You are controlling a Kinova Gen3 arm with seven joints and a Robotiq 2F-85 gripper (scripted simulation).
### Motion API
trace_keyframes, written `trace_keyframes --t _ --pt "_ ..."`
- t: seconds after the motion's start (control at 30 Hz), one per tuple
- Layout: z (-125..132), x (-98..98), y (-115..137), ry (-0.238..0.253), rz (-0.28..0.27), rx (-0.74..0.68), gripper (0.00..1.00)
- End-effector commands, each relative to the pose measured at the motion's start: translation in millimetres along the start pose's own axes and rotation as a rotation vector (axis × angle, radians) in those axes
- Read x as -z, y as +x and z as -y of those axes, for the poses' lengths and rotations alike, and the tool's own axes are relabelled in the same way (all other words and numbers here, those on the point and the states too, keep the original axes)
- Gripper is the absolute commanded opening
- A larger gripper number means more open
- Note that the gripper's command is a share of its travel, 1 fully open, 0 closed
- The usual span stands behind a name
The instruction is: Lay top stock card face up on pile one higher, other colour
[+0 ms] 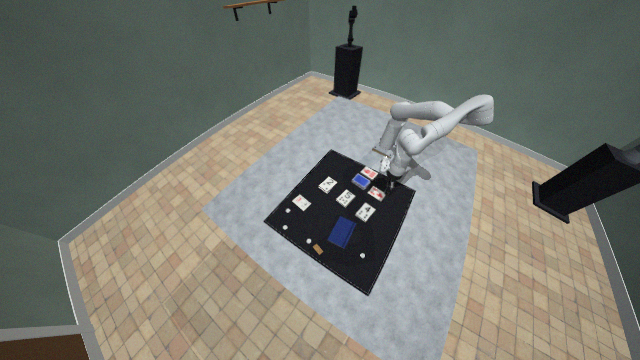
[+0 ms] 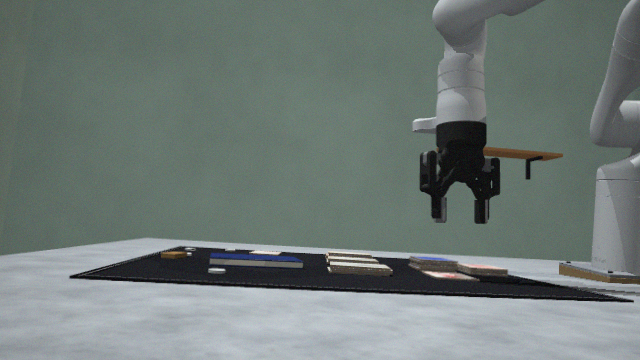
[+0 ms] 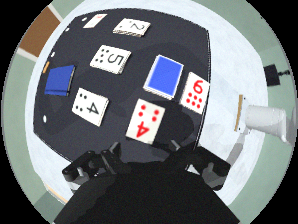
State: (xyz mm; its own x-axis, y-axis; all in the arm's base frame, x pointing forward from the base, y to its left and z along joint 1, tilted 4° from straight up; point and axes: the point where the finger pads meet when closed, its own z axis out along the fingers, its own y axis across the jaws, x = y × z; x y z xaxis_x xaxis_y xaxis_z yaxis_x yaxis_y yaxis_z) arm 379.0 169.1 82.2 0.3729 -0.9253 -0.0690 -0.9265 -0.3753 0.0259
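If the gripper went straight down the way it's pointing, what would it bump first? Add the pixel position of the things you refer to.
Probably the red 4 [image 1: 376, 193] [image 2: 450, 275] [image 3: 145, 121] under the gripper [image 1: 392, 186] [image 2: 460, 219] [image 3: 144, 147], though it might just miss it and touch the mat [image 1: 320, 215] [image 2: 280, 280] [image 3: 60, 115].
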Motion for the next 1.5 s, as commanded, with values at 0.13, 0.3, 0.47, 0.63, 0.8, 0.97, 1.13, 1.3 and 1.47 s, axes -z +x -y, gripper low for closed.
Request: trace_keyframes --t 0.13,0.3,0.47,0.63,0.8,0.97,1.13,1.3,1.47 --pt "-3 -2.2 6 -0.007 0.006 0.156 0.85" --pt "-5 -4.0 8 -0.013 0.007 0.247 0.85" --pt "-8 -6.9 12 -0.021 0.011 0.411 0.85" --pt "-11 -9.7 15 -0.027 0.015 0.59 0.85" --pt "-13 -11.3 17 -0.03 0.018 0.703 0.85" --pt "-15 -13.6 20 -0.033 0.024 0.9 0.85" --pt "-17 -15.5 23 -0.033 0.029 1.102 0.85" --pt "-18 -17.0 25 -0.03 0.032 1.307 0.85" --pt "-19 -17.6 26 -0.027 0.033 1.429 0.85"
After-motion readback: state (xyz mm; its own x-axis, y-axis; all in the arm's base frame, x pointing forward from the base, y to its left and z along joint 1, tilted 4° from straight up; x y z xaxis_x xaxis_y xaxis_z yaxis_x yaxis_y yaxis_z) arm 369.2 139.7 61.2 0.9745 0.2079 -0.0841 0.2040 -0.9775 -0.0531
